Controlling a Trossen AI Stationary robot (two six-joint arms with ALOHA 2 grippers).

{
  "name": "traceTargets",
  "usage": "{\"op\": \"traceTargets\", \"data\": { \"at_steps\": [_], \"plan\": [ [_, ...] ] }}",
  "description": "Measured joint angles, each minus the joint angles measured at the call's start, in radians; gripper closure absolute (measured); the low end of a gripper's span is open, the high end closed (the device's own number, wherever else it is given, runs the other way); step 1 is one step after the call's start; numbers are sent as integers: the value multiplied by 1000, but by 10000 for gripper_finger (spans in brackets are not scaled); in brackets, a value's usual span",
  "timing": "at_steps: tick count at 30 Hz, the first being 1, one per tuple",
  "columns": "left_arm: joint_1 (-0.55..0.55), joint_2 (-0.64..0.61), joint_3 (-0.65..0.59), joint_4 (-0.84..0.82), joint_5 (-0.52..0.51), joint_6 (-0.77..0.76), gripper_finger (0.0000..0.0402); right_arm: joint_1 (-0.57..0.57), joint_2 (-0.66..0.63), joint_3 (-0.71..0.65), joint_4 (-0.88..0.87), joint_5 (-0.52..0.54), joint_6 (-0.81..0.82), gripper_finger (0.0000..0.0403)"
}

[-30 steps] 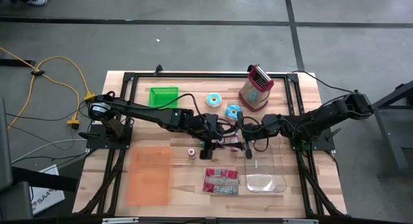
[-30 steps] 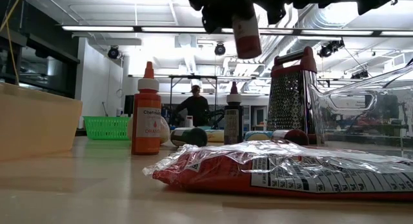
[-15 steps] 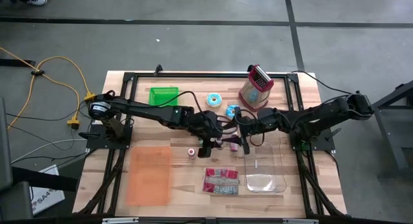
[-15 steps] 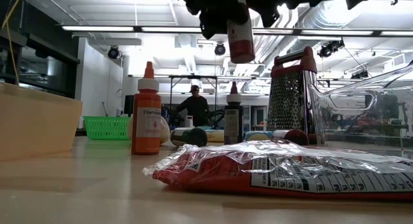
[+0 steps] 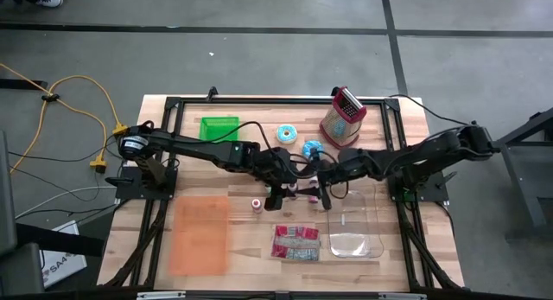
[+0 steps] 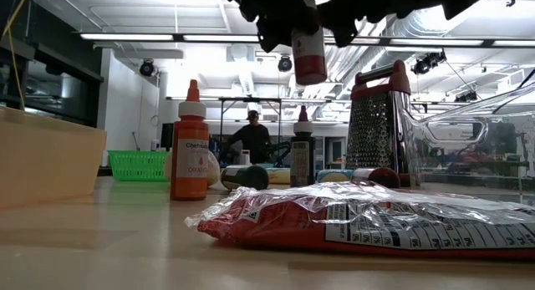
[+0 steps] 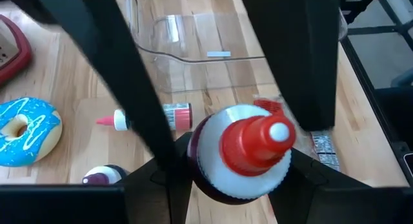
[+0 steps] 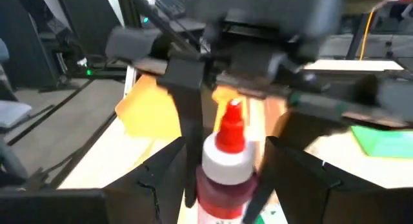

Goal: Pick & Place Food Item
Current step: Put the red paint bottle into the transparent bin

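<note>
The left end effector [image 5: 285, 193] holds a small red bottle [image 6: 308, 48] up in the air over the middle of the desk [image 5: 406, 127], and the right end effector [image 5: 325, 194] sits partly open around it, probably so the bottle can pass from one to the other. Close by lie a red snack bag [image 5: 296, 243], a clear tray [image 5: 356, 231], a blue donut [image 5: 312, 149] and a grater [image 5: 342, 117], so there is little room.
</note>
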Motion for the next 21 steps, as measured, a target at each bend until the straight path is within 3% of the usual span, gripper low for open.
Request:
{"op": "traceTargets", "data": {
  "at_steps": [21],
  "plan": [
    [-13,0,0,-12,-2,-7,247,1,27,-1,53,-2,-21,214]
  ]
}}
